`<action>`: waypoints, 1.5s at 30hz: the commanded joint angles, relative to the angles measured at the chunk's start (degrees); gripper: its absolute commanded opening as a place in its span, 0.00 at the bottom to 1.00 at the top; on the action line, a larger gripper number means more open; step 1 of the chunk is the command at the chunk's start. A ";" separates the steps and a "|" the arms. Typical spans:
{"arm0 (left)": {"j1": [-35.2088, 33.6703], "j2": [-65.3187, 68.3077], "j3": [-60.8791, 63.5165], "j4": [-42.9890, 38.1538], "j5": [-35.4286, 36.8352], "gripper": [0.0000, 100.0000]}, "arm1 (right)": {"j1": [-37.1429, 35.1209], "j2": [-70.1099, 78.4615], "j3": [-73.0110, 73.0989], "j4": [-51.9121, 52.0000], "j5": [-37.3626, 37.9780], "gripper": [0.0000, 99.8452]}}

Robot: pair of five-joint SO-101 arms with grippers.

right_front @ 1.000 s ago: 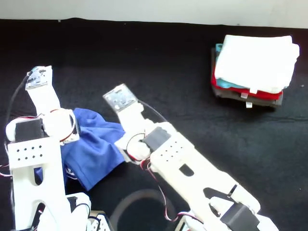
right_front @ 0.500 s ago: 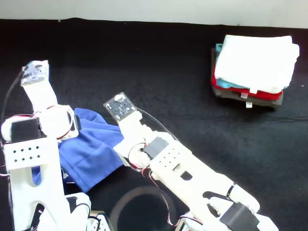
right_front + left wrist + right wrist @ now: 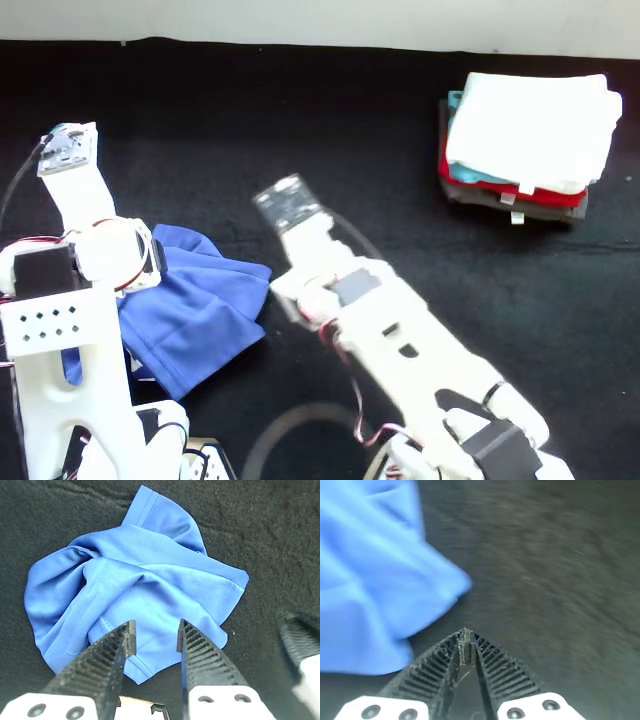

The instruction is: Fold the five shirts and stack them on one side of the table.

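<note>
A black cloth-covered table (image 3: 300,130) runs edge to edge beneath two white arms. The left arm (image 3: 60,330) rises at the near corner, and in the high view its body covers part of the crumpled blue shirt (image 3: 200,310). The right arm (image 3: 400,340) stretches across the middle of the table, and both arms are cut off at the frame's near edge.

A stack of folded shirts (image 3: 530,130) sits at the far side, well apart from both sets of jaws. It has white on top, then teal and red, and a dark bottom layer that is hard to make out against the cloth.

The blue shirt lies unfolded in a loose heap. In the left wrist view it is spread directly beneath and ahead of the left gripper (image 3: 156,630), whose toothed jaws stand apart with nothing between them, above the fabric rather than on it. A blurred dark shape at that view's edge is hard to make out.

The right gripper (image 3: 465,635) has its jaws pressed together, empty. Its tips are over bare cloth just beside a corner of the blue shirt, which is smeared and indistinct in the right wrist view.
</note>
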 commanded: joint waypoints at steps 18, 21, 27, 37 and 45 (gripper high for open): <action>-0.40 -1.10 -14.37 9.05 10.90 0.27 | 12.62 -0.66 -3.30 -0.48 0.79 0.01; -0.40 -1.01 -12.26 8.35 10.81 0.27 | 18.07 -0.66 -4.97 -0.40 0.79 0.01; -0.48 -1.01 -5.14 1.67 10.90 0.27 | 27.47 -0.66 -9.71 3.47 0.88 0.01; -0.48 -1.45 -0.04 -3.08 10.81 0.27 | 15.43 -0.48 -16.13 16.48 0.44 0.01; -0.84 -1.19 -7.96 7.47 10.73 0.27 | 0.66 0.04 -15.69 16.66 -4.57 0.22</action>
